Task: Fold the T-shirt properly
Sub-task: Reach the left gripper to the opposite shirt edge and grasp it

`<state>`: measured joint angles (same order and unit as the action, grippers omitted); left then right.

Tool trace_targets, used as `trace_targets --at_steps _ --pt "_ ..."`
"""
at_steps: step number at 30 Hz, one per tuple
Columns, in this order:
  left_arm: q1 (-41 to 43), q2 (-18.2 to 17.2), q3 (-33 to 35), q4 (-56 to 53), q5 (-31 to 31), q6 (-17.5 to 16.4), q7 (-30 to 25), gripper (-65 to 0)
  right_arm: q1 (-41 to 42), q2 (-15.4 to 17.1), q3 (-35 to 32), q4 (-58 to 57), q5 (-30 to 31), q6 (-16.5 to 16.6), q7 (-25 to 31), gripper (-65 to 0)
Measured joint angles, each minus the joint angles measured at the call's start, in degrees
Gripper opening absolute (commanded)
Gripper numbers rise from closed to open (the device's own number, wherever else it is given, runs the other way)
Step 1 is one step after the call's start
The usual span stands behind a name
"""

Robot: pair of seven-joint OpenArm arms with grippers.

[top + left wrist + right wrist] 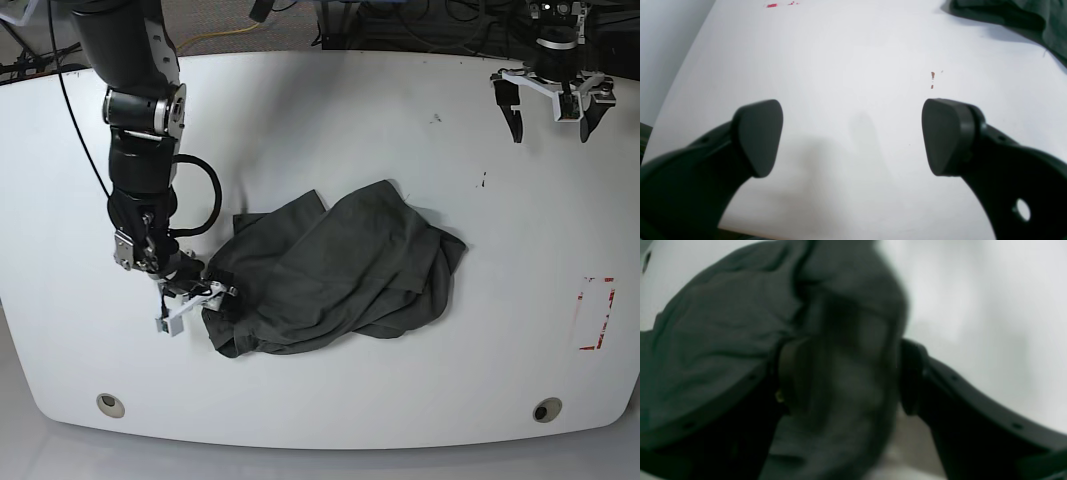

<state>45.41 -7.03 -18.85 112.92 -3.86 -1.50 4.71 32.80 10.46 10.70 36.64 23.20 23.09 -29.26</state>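
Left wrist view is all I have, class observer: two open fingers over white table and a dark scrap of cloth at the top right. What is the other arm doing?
Observer: The right gripper is at the T-shirt's edge, with fabric between its fingers.
Operator: Is the shirt flat?
Observer: No, it lies crumpled in a heap mid-table.
Operator: Where is my arm relative to it?
Observer: The left gripper hangs open near the far corner, well clear of the shirt.
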Motion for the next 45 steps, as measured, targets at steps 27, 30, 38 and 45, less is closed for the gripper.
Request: trace_targets --at_steps 27,30,38,45 --pt "-27.5 -0.46 1.75 -0.13 0.63 -6.19 30.95 -1.5 -1.79 0.39 -0.57 5.55 -0.26 -0.39 -0.63 -65.0" --pt "-31.41 -0.57 4.74 -1.49 1.86 -9.16 32.59 -1.4 -2.49 0.74 -0.57 9.99 -0.39 -0.39 -3.17 -65.0" --pt "-41.33 -1.05 14.86 -15.21 11.34 -10.14 32.92 -1.3 -6.91 0.98 -0.52 23.34 -0.09 -0.15 -7.87 -65.0" --pt "-45.99 -1.64 17.73 -25.46 11.8 -9.53 27.78 -1.3 -10.01 2.27 -0.31 36.02 0.57 0.39 -11.89 -65.0"
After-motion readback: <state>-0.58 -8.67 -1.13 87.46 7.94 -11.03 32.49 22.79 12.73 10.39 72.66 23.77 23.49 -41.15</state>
